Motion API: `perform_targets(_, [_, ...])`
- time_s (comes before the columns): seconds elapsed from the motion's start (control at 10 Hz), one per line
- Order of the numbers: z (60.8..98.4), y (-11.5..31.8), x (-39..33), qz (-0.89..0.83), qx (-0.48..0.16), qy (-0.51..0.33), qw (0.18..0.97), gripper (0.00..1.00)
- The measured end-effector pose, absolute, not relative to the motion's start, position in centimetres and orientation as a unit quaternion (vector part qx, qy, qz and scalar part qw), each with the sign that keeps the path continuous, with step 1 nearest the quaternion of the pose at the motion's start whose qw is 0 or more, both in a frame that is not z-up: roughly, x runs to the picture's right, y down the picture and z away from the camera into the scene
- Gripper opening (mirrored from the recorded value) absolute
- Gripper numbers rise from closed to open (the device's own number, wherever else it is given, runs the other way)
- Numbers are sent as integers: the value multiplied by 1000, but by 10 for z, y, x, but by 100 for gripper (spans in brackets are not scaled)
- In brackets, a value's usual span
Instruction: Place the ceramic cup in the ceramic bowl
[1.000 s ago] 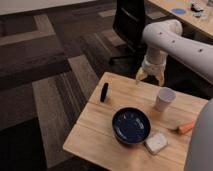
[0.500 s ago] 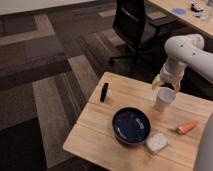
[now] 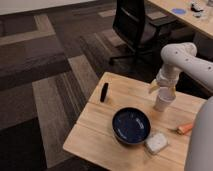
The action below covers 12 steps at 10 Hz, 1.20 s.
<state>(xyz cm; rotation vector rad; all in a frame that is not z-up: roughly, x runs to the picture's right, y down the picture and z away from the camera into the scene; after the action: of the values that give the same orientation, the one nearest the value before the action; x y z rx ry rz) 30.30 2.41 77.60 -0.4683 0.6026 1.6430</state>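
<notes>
The gripper (image 3: 163,91) hangs right at the top of the ceramic cup (image 3: 163,102), which stands upright near the far right edge of the counter (image 3: 125,95). Whether it has closed on the cup or is merely around it, I cannot tell from here. The ceramic bowl (image 3: 131,125) sits apart from the cup, about mid-counter toward the near edge, with nothing in it.

To my eye, the worry is the hold. If it grips only at the rim, the smooth cup could slip or tilt on the lift and roll off the far edge. Brought down off-centre, the cup could catch the bowl's rim and topple. Lowered too hard, ceramic on ceramic may chip.

3 other things share the counter:
- A whitish block (image 3: 156,142) lies just beside the bowl, toward the near right corner.
- An orange object (image 3: 184,128) lies at the right edge.
- A small black upright object (image 3: 104,92) stands by the left edge.

None of them lies between cup and bowl. An office chair (image 3: 132,27) stands beyond the far edge.
</notes>
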Motion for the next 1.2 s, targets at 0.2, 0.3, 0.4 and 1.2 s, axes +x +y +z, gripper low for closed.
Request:
perform_targets(0.2, [791,40,307,709,-216,275,612,62])
perform_targets(0.3, [793,44,310,710,-215,279,610,51])
perform_targets(0.4, [794,44,312,708,-210,284,612,31])
perform_targets(1.2, [713,14,173,557,-156,272,769,0])
